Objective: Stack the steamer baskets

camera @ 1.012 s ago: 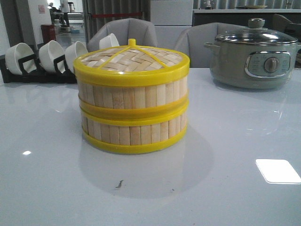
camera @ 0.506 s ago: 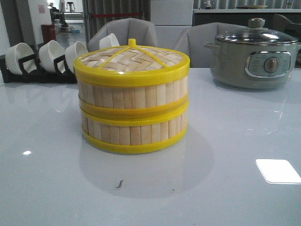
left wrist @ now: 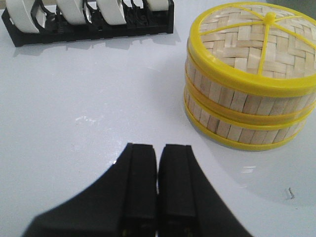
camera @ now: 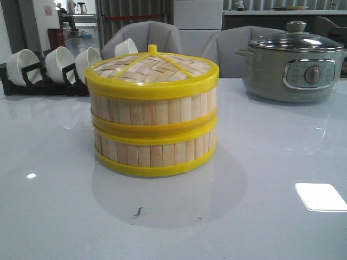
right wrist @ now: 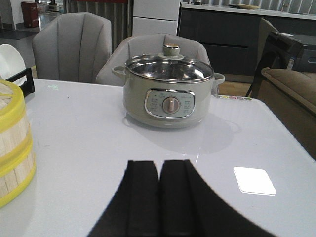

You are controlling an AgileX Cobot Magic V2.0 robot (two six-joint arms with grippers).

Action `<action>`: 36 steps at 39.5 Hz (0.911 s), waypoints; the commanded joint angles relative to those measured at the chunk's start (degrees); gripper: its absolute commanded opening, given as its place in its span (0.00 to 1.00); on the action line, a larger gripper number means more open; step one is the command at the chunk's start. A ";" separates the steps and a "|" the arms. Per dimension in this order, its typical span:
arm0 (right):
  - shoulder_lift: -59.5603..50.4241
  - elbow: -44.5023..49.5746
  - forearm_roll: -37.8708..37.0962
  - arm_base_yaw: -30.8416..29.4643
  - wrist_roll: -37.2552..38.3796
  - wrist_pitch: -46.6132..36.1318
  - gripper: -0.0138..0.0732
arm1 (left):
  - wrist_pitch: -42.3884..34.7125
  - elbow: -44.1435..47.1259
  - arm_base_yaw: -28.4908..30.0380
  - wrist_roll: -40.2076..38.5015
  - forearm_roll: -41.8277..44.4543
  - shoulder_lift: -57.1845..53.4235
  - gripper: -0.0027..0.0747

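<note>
Two steamer baskets stand stacked in the middle of the table: the upper basket (camera: 154,108) rests on the lower basket (camera: 154,151), with a woven lid (camera: 152,67) on top. The left wrist view shows the same stack (left wrist: 247,98), away from my left gripper (left wrist: 158,150), which is shut and empty above bare table. My right gripper (right wrist: 159,165) is shut and empty too; the stack's edge (right wrist: 15,148) lies off to its side. Neither gripper shows in the front view.
A grey-green electric pot (camera: 295,67) with a glass lid stands at the back right. A black rack of white bowls (camera: 49,67) stands at the back left. Grey chairs (camera: 143,35) stand behind the glossy white table (camera: 271,162).
</note>
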 commanded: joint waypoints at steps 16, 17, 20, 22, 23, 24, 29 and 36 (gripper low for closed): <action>0.32 -1.71 -0.21 -0.26 -0.67 -4.69 0.24 | -19.67 6.41 12.69 -0.48 -1.08 -14.59 0.14; 0.32 -1.71 -0.21 -0.26 -0.67 -4.69 0.24 | -20.52 7.29 13.13 -0.48 -1.08 -15.84 0.14; 0.32 -1.71 -0.21 -0.26 -0.67 -4.69 0.24 | -21.88 10.64 14.66 -0.48 -1.08 -19.20 0.14; 0.32 -1.71 -0.21 -0.26 -0.67 -4.69 0.24 | -22.22 12.67 15.48 -0.48 -1.08 -21.33 0.14; 0.32 -1.71 -0.21 -0.26 -0.67 -4.69 0.24 | -22.22 13.83 15.79 -0.48 -1.08 -22.24 0.14; 0.32 -1.71 -0.21 -0.26 -0.67 -4.69 0.24 | -22.22 14.69 15.92 -0.48 -1.08 -23.39 0.14; 0.32 -1.71 -0.21 -0.26 -0.67 -4.69 0.24 | -22.72 20.64 16.62 -0.48 -1.08 -27.69 0.14; 0.32 -1.71 -0.21 -0.26 -0.67 -4.69 0.24 | -29.31 28.61 16.62 -0.48 -1.76 -32.03 0.14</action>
